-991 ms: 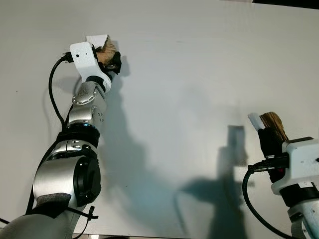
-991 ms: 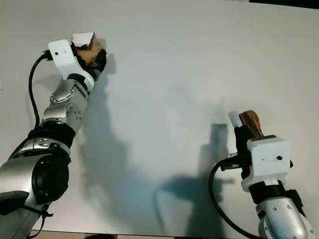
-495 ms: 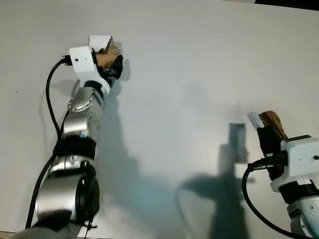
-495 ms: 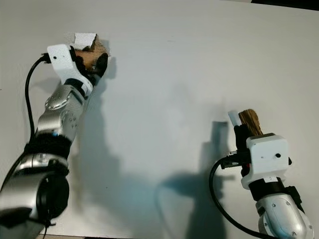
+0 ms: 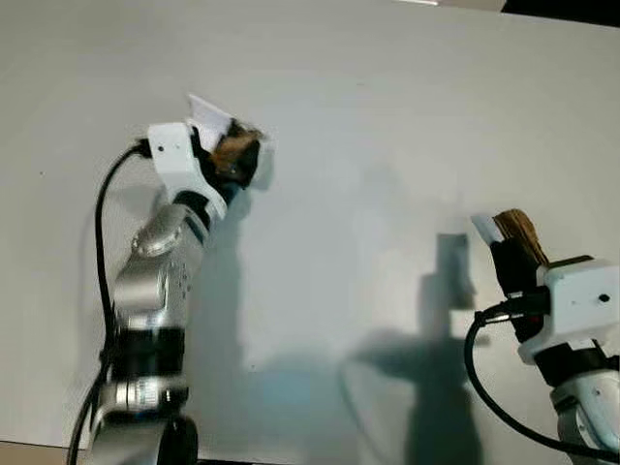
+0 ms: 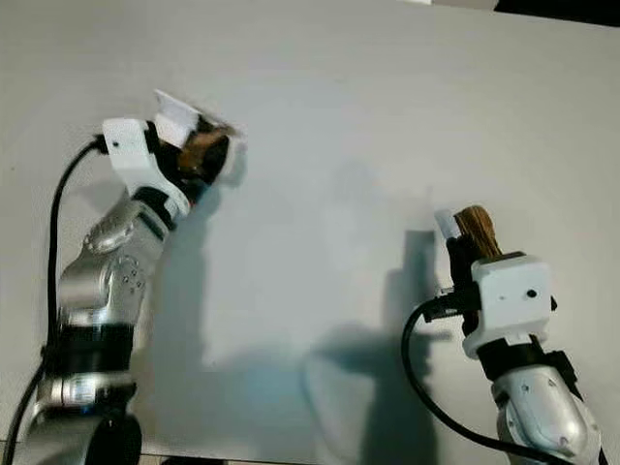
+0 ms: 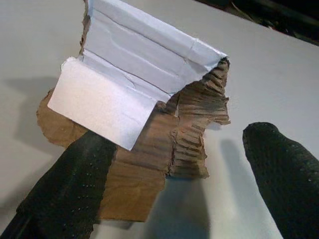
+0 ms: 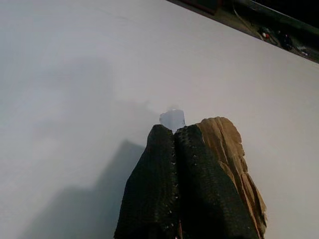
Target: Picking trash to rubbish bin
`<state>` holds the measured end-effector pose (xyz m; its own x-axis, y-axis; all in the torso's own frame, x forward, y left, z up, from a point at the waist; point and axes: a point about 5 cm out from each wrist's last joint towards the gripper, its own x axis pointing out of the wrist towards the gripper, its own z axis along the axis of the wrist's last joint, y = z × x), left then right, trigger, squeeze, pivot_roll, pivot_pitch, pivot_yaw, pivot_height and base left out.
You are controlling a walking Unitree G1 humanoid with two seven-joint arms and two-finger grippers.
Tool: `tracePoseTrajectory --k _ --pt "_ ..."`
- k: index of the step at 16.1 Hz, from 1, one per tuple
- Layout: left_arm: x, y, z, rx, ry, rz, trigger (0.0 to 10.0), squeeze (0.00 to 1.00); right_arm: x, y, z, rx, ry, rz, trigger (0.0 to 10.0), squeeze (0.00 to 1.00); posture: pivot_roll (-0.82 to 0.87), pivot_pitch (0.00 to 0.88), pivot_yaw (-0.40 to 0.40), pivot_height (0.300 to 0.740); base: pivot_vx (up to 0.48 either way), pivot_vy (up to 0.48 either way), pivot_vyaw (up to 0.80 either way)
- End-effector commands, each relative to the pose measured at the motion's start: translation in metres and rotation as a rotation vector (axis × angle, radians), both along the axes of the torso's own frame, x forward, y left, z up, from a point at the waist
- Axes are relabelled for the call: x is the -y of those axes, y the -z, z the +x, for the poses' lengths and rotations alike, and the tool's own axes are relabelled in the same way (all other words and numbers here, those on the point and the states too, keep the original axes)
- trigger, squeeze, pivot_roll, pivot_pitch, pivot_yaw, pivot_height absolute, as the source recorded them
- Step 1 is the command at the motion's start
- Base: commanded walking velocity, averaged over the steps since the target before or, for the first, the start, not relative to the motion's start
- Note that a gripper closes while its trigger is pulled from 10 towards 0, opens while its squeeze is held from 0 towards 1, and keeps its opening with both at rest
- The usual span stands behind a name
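Left claw (image 5: 237,163): low over the white surface (image 5: 387,145), with its two black fingers (image 7: 75,184) spread apart.
Torn cardboard (image 7: 149,124): a brown, wavy scrap with a white folded paper face. It sits at the tip of the left claw. One finger is under its edge, the other finger stands apart from it. I cannot tell if it rests on the surface or is lifted.
Right claw (image 6: 463,242): higher up, near the right side, with its fingers pressed together.
Small cardboard bit (image 8: 232,149): brown with a little white tip, pinched in the right claw above the surface.
Shadows: dark arm shapes fall on the surface.
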<state>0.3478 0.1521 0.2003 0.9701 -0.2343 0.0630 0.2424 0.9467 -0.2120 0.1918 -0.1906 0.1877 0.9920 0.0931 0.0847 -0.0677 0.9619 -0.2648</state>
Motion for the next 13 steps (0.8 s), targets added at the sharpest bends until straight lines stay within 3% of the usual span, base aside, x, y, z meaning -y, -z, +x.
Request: tracePoseTrajectory --k 1,4,8,13 --pt "0.012 0.057 -0.016 -0.29 0.062 -0.01 10.0 0.0 0.002 0.004 -0.001 -0.016 0.004 0.003 10.0 0.0 0.03 0.363 -0.091 0.74 0.0 0.0 0.0" --pt "0.008 0.058 -0.031 -0.319 0.082 0.011 10.0 0.0 0.002 0.006 0.001 -0.016 -0.001 0.006 10.0 0.0 0.05 0.363 -0.089 0.74 0.0 0.0 0.0" --pt "-0.009 0.061 -0.07 -0.388 0.092 0.078 10.0 0.0 0.001 0.009 0.011 -0.01 -0.031 0.007 10.0 0.0 0.12 0.358 -0.09 0.74 0.0 0.0 0.0" --pt "-0.022 0.054 -0.097 -0.431 0.135 0.152 10.0 0.0 0.001 0.012 0.023 0.004 -0.055 0.008 10.0 0.0 0.18 0.345 -0.085 0.74 0.0 0.0 0.0"
